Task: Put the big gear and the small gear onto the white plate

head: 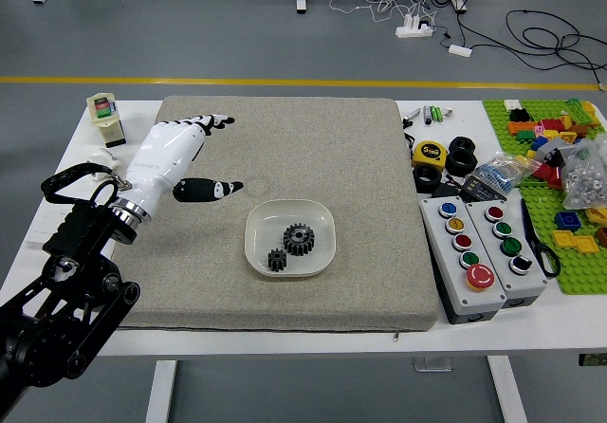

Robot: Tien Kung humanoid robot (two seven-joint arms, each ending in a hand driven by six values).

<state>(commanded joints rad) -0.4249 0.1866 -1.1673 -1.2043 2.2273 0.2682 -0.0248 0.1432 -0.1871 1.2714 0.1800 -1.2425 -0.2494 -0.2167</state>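
My left hand [169, 154]: I'm holding it open and empty over the mat [365, 205], thumb parting wide.
Best next move, I'm judging: staying high, steering wide of the white plate [275, 216].
Inside: big gear [299, 239] and small gear [277, 260] are sitting close together.
Yellow tape measure [430, 154]: it's showing a "5", smaller print blurring.

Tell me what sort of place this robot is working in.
Probably a robotics lab or test area: loose cables and a power strip lie on the grey floor, a yellow line crosses it, and button boxes sit on the white table.
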